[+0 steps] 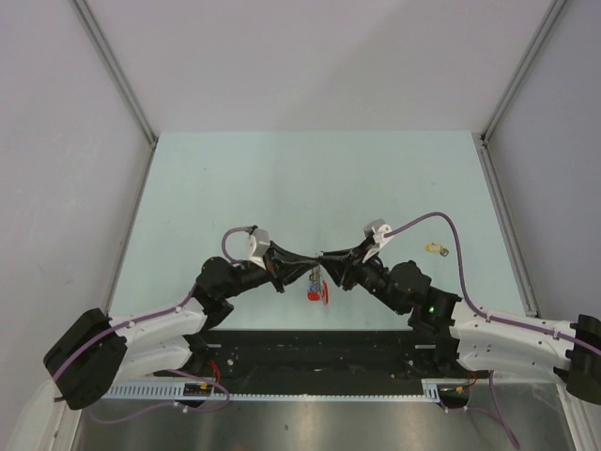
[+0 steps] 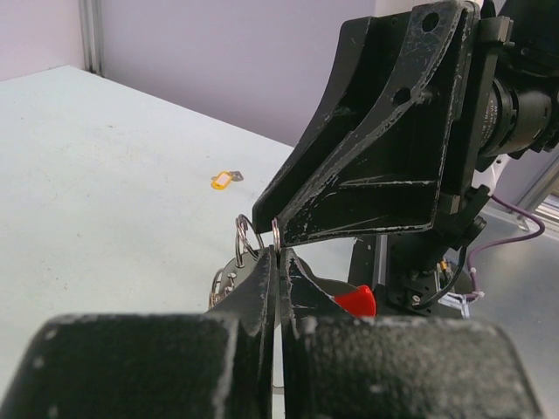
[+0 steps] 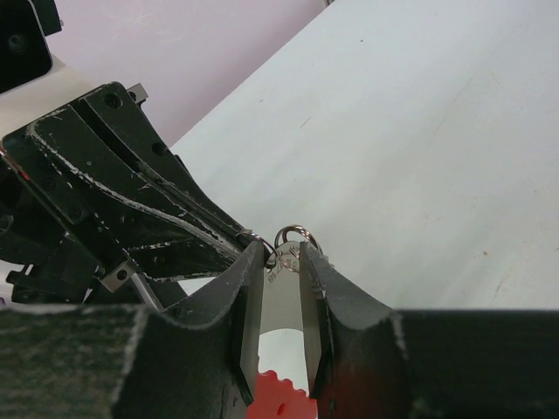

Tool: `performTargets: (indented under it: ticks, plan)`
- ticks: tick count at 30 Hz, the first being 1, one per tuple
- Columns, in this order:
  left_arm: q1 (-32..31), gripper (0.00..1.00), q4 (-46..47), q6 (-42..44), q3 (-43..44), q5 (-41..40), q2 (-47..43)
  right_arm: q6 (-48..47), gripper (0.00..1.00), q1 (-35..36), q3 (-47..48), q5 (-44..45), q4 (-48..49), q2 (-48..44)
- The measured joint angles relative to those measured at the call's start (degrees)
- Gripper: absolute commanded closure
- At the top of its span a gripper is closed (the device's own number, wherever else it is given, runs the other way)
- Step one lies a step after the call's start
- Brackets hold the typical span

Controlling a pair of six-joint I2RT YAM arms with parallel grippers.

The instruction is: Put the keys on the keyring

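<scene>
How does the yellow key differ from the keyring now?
The yellow key lies on the table, alone, far to the right; the keyring is at the centre. Nothing touches the yellow key; the left end effector pinches the keyring, and the right end effector is closing on it. The yellow key has a yellow head; the keyring has a red end piece. Both are far smaller than either end effector.

Readable text: none is found.
Keyring [image 3: 281, 301] strap, between the right jaws: faint marks are seen, illegible.
</scene>
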Motion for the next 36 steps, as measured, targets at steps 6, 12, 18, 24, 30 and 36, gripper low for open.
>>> performTargets:
  ticks: [6, 12, 18, 24, 30, 36]
  plan:
    - [-0.5, 1.00, 0.3, 0.1, 0.0, -1.3, 0.0, 1.0, 0.77, 0.2, 0.0, 0.7, 1.2, 0.9]
    - [-1.2, 1.00, 0.8, 1.1, 0.0, -3.1, 0.1, 2.3, 0.87, 0.4, 0.0, 1.8, 2.4, 1.6]
    - [-1.5, 0.94, 1.5, 1.7, -0.2, -4.5, 0.9, 1.8, 1.00, 0.7, 0.0, 3.3, 3.1, 2.9]
    - [-2.0, 0.83, 1.0, 1.7, -0.6, -4.6, 0.3, -2.6, 1.00, 0.7, -0.1, 3.0, 3.2, 3.0]
    - [-2.5, 0.70, -3.6, 2.6, -0.6, -5.5, -3.7, -8.7, 1.00, 0.0, -0.1, 0.2, 2.7, 1.9]
    - [-2.7, 0.57, -13.6, 4.9, 1.1, -7.0, -7.4, -15.0, 1.00, -0.9, -0.1, -3.2, 0.1, 1.6]
